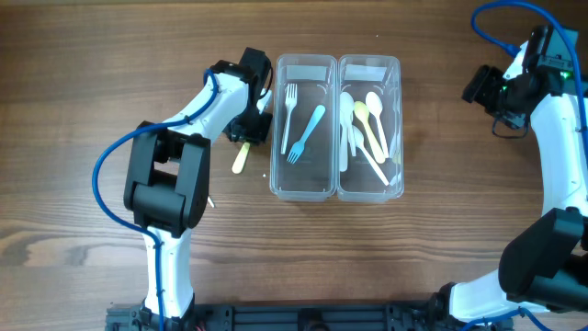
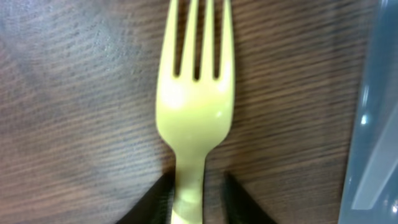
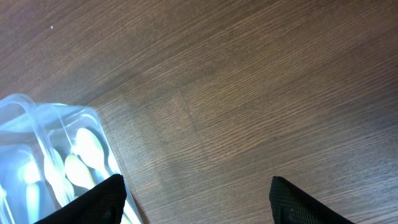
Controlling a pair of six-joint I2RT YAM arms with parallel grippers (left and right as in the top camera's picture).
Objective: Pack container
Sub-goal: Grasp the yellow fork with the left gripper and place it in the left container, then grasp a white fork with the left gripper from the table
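Observation:
A yellow plastic fork (image 1: 241, 158) lies on the wooden table just left of two clear containers. In the left wrist view the fork (image 2: 194, 106) lies flat with its tines pointing away. My left gripper (image 2: 198, 186) straddles its handle; the left finger touches it and the right finger shows a small gap. From overhead the left gripper (image 1: 248, 127) covers the fork's head. The left container (image 1: 280, 129) holds a white fork and a blue fork (image 1: 306, 131). The right container (image 1: 397, 129) holds several white and yellow spoons (image 1: 367, 129). My right gripper (image 3: 196, 190) is open and empty.
The left container's clear wall (image 2: 373, 124) stands close to the right of the fork. The right arm (image 1: 501, 87) hovers over bare table to the right of the containers, and its wrist view shows the spoon container's corner (image 3: 37, 124).

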